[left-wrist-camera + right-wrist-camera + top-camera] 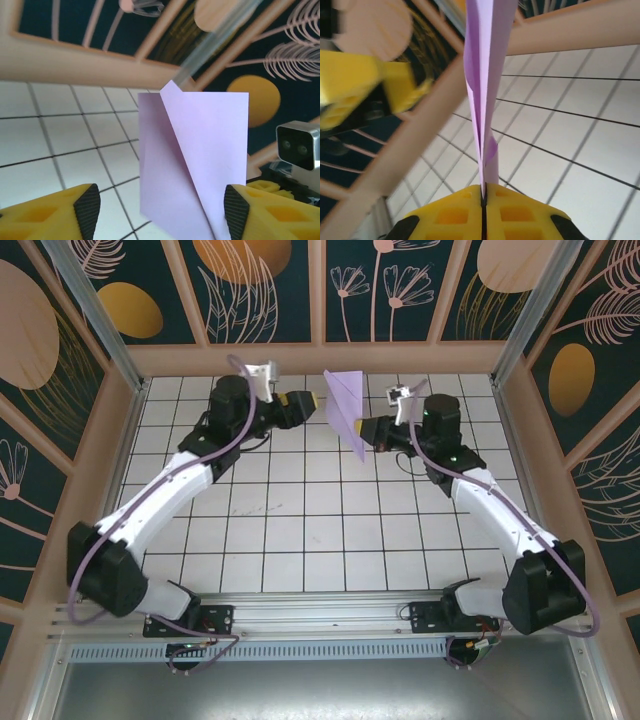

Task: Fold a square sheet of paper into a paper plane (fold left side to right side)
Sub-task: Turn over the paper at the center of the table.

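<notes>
The square sheet of paper, folded into a slim lavender paper plane (345, 408), hangs in the air above the far middle of the table. My right gripper (364, 431) is shut on its lower edge; in the right wrist view the yellow jaws (483, 192) press together on the paper plane (487, 75), which stands edge-on. My left gripper (312, 401) is just left of it and open. In the left wrist view the paper plane (200, 150) sits flat-on between the spread fingertips (87, 215) without touching them, its diagonal crease showing.
White grid table (300, 530) below, with wooden walls (320, 358) close behind both grippers. The right arm's wrist camera (299, 149) shows just beyond the paper. The left arm's yellow fingers (365, 85) appear blurred to the left of the paper.
</notes>
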{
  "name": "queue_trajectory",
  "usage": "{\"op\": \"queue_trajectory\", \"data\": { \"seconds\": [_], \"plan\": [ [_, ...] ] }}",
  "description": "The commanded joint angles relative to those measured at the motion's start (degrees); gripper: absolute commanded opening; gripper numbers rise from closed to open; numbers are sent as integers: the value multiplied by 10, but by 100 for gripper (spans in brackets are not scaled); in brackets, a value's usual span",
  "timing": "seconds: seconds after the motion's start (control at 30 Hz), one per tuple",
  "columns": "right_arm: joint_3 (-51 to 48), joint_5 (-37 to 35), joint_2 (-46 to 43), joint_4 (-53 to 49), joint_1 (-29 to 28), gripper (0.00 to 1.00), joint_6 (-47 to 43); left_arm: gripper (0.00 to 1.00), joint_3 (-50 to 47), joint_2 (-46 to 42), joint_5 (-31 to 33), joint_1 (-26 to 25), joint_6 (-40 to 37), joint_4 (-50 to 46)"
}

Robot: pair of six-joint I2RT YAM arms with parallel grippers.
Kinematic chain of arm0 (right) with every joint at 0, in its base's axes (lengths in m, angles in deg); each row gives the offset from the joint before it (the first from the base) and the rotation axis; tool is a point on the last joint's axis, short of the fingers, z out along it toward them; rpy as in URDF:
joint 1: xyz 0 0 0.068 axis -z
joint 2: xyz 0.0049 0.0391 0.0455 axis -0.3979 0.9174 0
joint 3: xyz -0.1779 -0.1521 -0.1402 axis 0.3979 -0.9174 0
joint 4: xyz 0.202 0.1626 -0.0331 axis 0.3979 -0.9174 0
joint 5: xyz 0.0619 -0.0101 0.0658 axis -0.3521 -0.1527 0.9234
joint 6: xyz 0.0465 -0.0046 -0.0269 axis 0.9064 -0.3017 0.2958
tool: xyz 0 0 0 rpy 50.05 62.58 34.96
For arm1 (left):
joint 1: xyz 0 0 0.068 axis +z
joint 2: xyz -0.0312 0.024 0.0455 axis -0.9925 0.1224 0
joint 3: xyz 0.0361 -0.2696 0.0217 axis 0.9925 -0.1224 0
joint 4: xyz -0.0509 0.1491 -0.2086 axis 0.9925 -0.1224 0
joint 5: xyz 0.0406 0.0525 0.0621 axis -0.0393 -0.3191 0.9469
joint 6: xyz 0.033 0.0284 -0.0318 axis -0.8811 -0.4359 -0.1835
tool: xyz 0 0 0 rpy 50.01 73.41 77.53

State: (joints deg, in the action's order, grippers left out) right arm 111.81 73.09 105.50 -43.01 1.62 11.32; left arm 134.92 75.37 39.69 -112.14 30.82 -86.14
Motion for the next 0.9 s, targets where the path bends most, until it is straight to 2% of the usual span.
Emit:
{"op": "queue_trajectory", "data": {
  "seconds": [0.0,0.1,0.2,0.4,0.5,0.6,0.73,0.87],
  "plan": [
    [65,-275,2,-219,-71,6,-79,71,-52,-76,107,-2,-32,-12],
    [126,-456,52,-328,-140,6,-54,72,-99,-133,149,-2,-29,-11],
    [186,-596,122,-432,-199,6,-19,72,-140,-189,196,-1,-22,-16],
    [306,-759,306,-617,-292,6,26,71,-190,-272,264,-2,-17,-31],
    [342,-802,392,-668,-324,5,31,71,-196,-289,274,-1,-11,-34],
    [359,-806,453,-674,-342,5,24,71,-200,-292,266,-2,-5,-30],
    [365,-777,499,-652,-352,5,7,71,-197,-283,256,-2,-7,-29],
    [368,-718,528,-635,-354,9,-9,71,-194,-274,247,-2,-9,-31]
  ]
}}
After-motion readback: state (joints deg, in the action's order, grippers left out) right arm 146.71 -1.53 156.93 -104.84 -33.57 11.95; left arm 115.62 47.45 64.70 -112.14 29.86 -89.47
